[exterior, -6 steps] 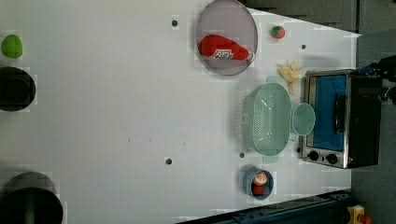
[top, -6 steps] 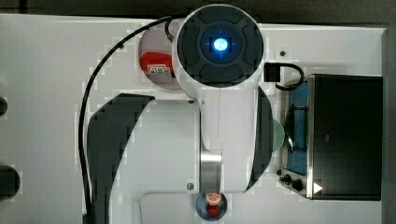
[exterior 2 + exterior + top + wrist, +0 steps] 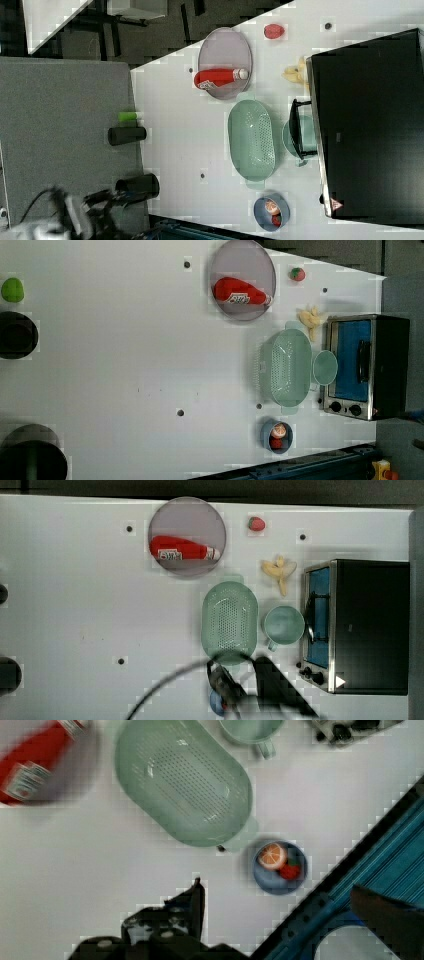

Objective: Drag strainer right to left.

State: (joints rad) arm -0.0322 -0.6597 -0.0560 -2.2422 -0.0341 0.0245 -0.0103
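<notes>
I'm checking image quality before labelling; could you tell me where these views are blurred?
Top view: the arm near the bottom edge is smeared, while the strainer is sharp. Right view: the arm in the lower left corner is blurred. Wrist view: the ketchup bottle is soft. Left view: crisp.

A white table (image 3: 100,605) carries the strainer (image 3: 229,622), a mint cup (image 3: 283,625) beside it, and a toaster oven (image 3: 360,625). A grey plate (image 3: 187,517), a banana (image 3: 278,571), a strawberry (image 3: 256,524) and a blue bowl (image 3: 276,436) also sit on it.
</notes>
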